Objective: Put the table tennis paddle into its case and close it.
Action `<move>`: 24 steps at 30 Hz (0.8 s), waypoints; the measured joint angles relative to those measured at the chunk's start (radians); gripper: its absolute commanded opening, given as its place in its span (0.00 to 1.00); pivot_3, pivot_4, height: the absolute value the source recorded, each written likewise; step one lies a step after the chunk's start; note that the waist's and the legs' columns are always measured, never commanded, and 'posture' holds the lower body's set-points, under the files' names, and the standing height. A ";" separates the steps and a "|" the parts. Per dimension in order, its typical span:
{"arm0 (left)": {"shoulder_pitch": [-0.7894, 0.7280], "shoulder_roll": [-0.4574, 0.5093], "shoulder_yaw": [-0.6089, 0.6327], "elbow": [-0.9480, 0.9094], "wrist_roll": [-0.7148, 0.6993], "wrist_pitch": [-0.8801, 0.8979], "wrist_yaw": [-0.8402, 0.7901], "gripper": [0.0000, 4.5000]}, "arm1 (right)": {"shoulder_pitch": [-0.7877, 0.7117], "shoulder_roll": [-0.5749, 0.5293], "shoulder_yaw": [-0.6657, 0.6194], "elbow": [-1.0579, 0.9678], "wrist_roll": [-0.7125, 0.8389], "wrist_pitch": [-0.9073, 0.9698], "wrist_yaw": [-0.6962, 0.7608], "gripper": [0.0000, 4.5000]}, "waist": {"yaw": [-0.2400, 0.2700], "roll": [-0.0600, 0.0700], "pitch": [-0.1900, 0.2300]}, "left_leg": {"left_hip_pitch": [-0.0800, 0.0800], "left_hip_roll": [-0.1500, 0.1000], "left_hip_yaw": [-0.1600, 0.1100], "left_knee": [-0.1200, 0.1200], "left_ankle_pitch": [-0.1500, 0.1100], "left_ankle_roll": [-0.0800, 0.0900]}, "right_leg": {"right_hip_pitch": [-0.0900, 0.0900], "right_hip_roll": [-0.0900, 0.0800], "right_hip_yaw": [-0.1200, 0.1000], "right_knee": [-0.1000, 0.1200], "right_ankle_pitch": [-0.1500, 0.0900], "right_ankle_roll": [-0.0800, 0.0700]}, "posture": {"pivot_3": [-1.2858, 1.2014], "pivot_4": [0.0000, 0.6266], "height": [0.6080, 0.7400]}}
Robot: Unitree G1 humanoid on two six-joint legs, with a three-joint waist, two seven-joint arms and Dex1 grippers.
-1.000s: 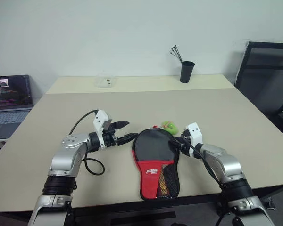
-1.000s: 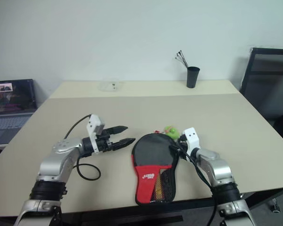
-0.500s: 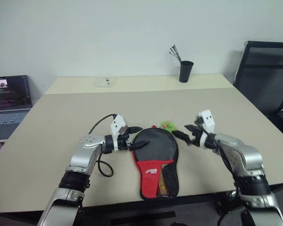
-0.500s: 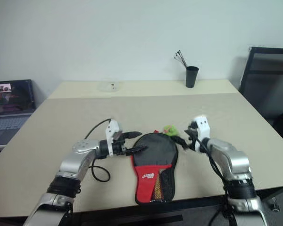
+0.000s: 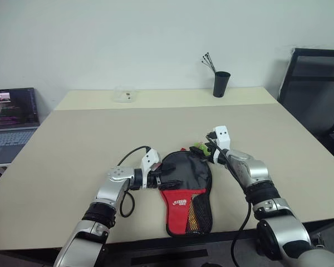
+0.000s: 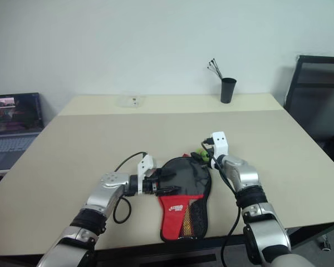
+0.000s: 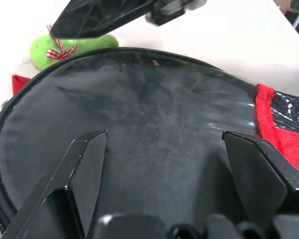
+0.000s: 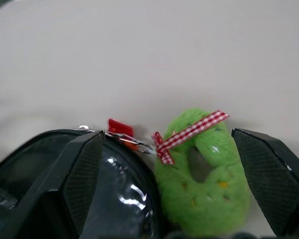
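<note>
Bright even light, soft shadows, sharp

Two arms seen, each built of silver-grey metallic forearm shells with rounded housings. Black ribbed collars set between segments near elbows. White boxy camera block mounted on each wrist, small dark holes marked on right one. Left gripper (image 5: 168, 179) and right gripper (image 5: 204, 150) each formed of two black tapered fingers (image 7: 84, 174), glossy, flat-faced, pointed at tips. Black cable looped out from left forearm and back to wrist; second black cable run along right forearm toward elbow.
</note>
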 measured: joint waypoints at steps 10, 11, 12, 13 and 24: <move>0.001 -0.001 0.000 -0.001 0.005 -0.008 -0.004 0.90 | -0.103 0.015 -0.005 0.302 -0.074 -0.201 -0.028 0.99 | 0.000 0.001 0.000 | 0.000 0.000 0.000 0.000 0.000 0.000 | 0.000 0.000 0.000 0.000 0.000 0.000 | 0.52 0.24 1.00; 0.002 -0.001 0.000 -0.003 0.005 -0.008 -0.004 0.90 | -0.106 0.014 -0.005 0.314 -0.078 -0.204 -0.028 0.99 | 0.000 0.001 0.000 | 0.000 0.000 0.000 0.000 0.000 0.000 | 0.000 0.000 0.000 0.000 0.000 0.000 | 0.52 0.24 1.00; 0.003 -0.001 0.000 -0.006 0.005 -0.008 -0.004 0.90 | -0.109 0.013 -0.005 0.324 -0.080 -0.206 -0.027 0.99 | 0.000 0.001 0.000 | 0.000 0.000 0.000 0.000 0.000 0.000 | 0.000 0.000 0.000 0.000 0.000 0.000 | 0.52 0.24 1.00; 0.006 -0.001 -0.001 -0.010 0.006 -0.008 -0.004 0.90 | -0.109 0.012 -0.005 0.332 -0.084 -0.209 -0.027 0.99 | 0.000 0.001 0.000 | 0.000 0.000 0.000 0.000 0.000 0.000 | 0.000 0.000 0.000 0.000 0.000 0.000 | 0.52 0.24 1.00; -0.005 -0.004 -0.029 -0.006 0.043 -0.057 -0.033 0.90 | -0.119 0.007 0.001 0.346 -0.115 -0.195 0.016 0.28 | 0.005 0.001 0.000 | 0.001 0.000 0.000 0.000 0.000 0.000 | 0.001 0.000 0.000 0.001 0.000 0.000 | 0.52 0.24 1.00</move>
